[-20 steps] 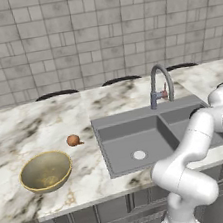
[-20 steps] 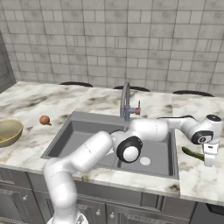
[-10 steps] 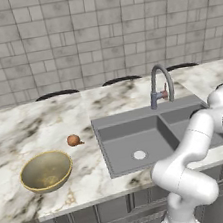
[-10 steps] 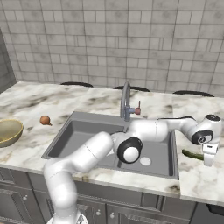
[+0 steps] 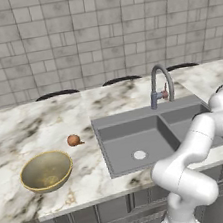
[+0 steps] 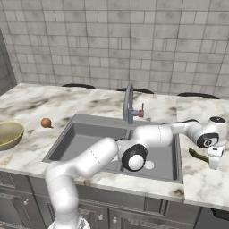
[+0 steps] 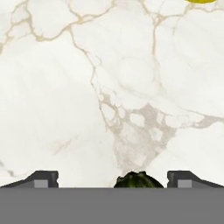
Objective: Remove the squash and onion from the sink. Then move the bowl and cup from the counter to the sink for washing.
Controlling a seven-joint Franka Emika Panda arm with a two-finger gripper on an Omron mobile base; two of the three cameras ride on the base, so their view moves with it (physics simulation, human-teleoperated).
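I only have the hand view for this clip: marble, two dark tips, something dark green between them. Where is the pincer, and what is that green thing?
Observer: The pincer hangs over the counter right of the sink; the green thing is the squash, lying on the marble.
Operator: Is it gripped?
Observer: No. The tips stand wide apart, either side of the squash without touching it.
Operator: And the onion?
Observer: The onion sits on the counter left of the sink, beside the bowl.
Operator: Anything in the basins?
Observer: The left basin holds no produce; the arm hides part of the right one.
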